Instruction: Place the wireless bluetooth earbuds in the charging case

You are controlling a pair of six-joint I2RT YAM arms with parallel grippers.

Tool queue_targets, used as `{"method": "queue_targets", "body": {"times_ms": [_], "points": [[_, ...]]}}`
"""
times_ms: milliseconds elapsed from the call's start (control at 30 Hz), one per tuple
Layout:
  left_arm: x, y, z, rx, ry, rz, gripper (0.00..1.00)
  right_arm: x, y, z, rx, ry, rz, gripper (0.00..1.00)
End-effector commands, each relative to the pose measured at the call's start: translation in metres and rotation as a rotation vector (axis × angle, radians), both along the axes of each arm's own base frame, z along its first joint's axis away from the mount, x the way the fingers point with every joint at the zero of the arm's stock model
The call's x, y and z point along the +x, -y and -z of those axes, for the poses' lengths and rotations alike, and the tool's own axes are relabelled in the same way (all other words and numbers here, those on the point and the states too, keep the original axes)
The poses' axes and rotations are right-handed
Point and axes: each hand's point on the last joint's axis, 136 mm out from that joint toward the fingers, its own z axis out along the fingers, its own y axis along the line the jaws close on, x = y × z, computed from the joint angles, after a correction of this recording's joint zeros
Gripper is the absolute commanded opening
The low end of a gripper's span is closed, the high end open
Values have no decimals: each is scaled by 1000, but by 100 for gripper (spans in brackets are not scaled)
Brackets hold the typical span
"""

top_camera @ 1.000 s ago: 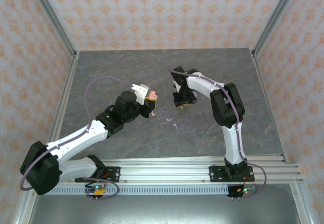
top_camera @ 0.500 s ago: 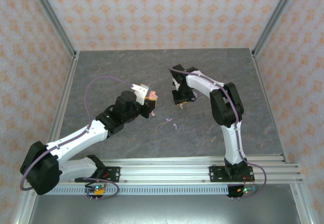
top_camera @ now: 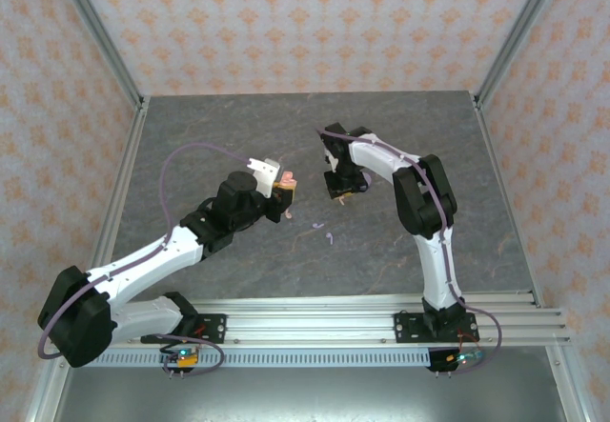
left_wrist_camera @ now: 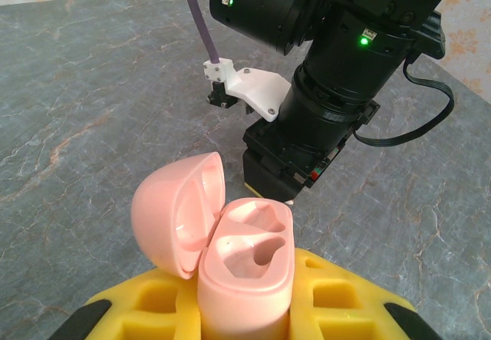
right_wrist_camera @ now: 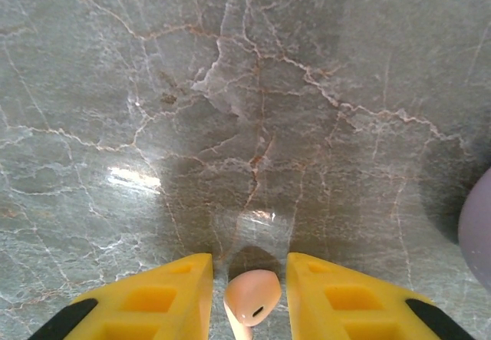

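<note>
Left jaws pinch the open pink case point(left_wrist_camera: 247, 267), lifted over mid-table point(left_wrist_camera: 92, 110). Right jaws flank a pink earbud point(right_wrist_camera: 252, 298), right of the case; grip cannot be confirmed. Step judged: earbud pick-up. Next: firm pinch, then alignment with an empty socket.

- The left arm point(top_camera: 143, 265) reached from its base at the near left, lying low and stretched forward and to the right.
- The left gripper point(top_camera: 284, 190) faced the middle, and its yellow fingers point(left_wrist_camera: 337, 309) were clamped on the pink charging case point(left_wrist_camera: 245, 271).
- The right arm point(top_camera: 434, 241) stood up from its base at the near right, bent at a high elbow and reached forward and left, with the wrist turned down.
- The right gripper point(top_camera: 341, 193) pointed straight down; its yellow fingertips point(right_wrist_camera: 153, 302) flanked a pale pink earbud point(right_wrist_camera: 253, 298), with a thin gap on either side.
- The two grippers were near each other but apart.
</note>
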Motion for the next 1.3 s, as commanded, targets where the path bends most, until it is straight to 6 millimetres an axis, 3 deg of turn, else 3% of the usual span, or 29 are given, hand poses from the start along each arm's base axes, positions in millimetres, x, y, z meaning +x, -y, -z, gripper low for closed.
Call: {"method": "queue_targets", "body": {"times_ms": [0, 933, 1267], "points": [[-2, 3, -10, -17, 26, 12, 4, -10, 9, 8, -44, -56, -10, 32], [1, 5, -15, -22, 29, 11, 4, -23, 4, 8, -20, -134, -70, 36], [0, 4, -17, -23, 31, 9, 4, -23, 12, 9, -65, -128, -63, 29]]}}
